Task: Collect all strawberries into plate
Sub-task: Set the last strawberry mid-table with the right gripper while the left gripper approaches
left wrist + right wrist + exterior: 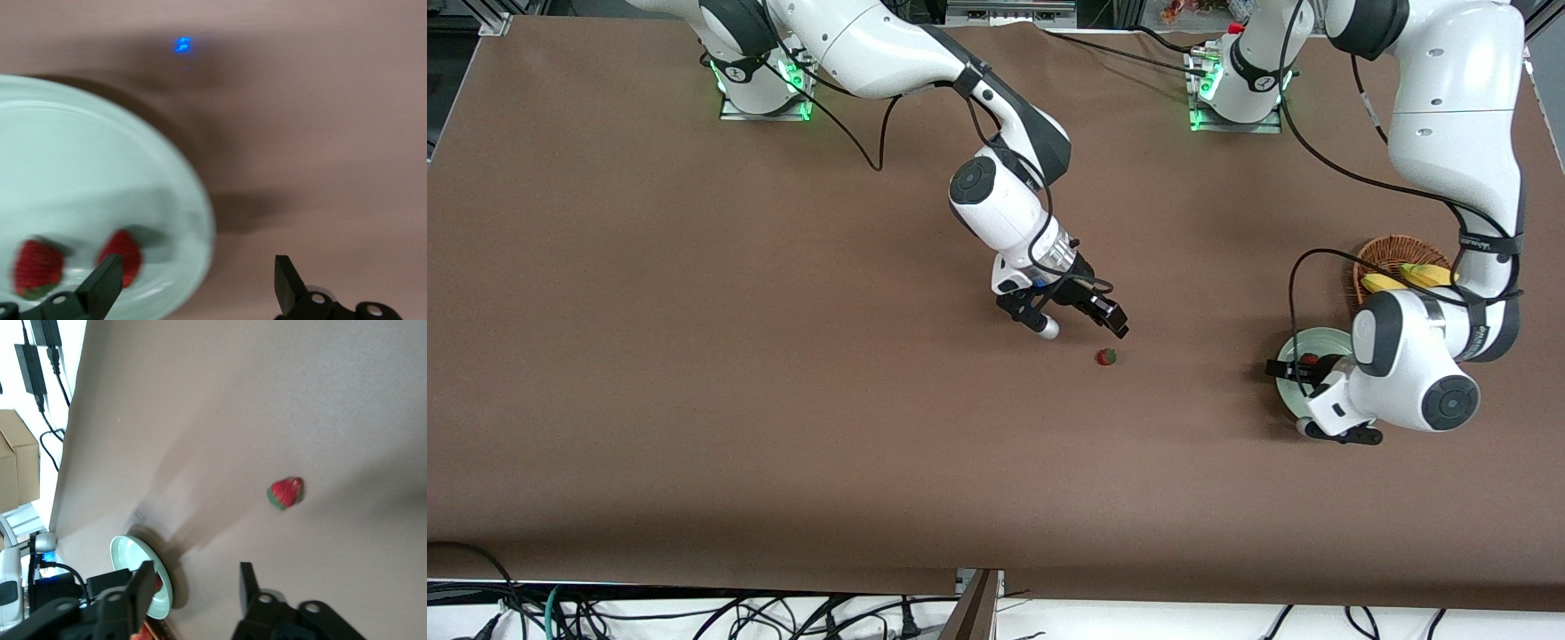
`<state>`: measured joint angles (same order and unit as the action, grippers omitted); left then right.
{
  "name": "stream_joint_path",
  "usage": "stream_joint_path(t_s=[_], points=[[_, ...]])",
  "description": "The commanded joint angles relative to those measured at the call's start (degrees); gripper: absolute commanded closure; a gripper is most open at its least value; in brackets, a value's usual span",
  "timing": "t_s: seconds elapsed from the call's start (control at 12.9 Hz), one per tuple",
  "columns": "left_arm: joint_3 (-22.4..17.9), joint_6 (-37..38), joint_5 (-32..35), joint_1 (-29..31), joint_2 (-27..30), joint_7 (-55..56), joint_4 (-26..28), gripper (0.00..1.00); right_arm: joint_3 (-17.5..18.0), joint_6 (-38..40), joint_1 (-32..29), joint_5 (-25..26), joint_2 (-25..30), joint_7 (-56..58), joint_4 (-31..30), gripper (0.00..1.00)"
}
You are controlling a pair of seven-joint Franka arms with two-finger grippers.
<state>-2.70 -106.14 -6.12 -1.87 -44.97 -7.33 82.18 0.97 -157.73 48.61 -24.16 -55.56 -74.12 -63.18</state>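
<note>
One strawberry [1106, 356] lies on the brown table near the middle; it also shows in the right wrist view [286, 493]. My right gripper [1080, 327] is open and empty, well above the table beside that berry [195, 587]. The mint-green plate [1319, 335] sits toward the left arm's end and is partly hidden by the left arm. Two strawberries [39, 267] [123, 257] lie in the plate [67, 153]; the front view shows one of them [1309, 359]. My left gripper [1287, 397] is open and empty over the plate's rim [197, 280]. The plate also shows in the right wrist view [137, 567].
A brown wicker basket [1392, 252] with bananas [1405, 277] stands beside the plate, farther from the front camera, partly under the left arm. Cables run along the table's front edge.
</note>
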Motion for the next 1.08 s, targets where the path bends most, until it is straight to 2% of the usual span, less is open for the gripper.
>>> stream_joint_path(t_s=[0.0,0.08,0.31,0.62,0.77,1.01], points=[[-0.03,1.89,-6.76,-1.56,0.06,1.88,1.31,0.00,1.49,-0.47,-1.58,-0.80,-0.33,-0.50,1.22,0.31],[0.15,3.20,-8.89,-1.82,0.15,1.79,1.23,0.00,1.49,-0.39,-2.20,-0.72,-0.25,-0.24,1.22,0.30],[1.99,2.87,-9.26,-5.33,0.06,2.05,0.70,0.00,1.49,3.45,-3.87,-0.19,0.45,3.70,1.22,0.30],[1.99,-0.90,-8.82,-13.05,-0.11,3.28,0.87,0.00,0.96,16.72,-6.76,-0.01,3.96,12.13,1.13,0.27],[1.99,-3.97,-8.65,-18.06,-0.29,8.52,1.14,0.00,0.88,25.15,-8.78,-0.01,5.54,18.97,1.13,0.26],[1.91,-5.04,-8.47,-21.24,-0.55,11.54,1.49,0.00,0.88,36.23,-13.35,-0.01,6.96,30.67,1.13,0.26]])
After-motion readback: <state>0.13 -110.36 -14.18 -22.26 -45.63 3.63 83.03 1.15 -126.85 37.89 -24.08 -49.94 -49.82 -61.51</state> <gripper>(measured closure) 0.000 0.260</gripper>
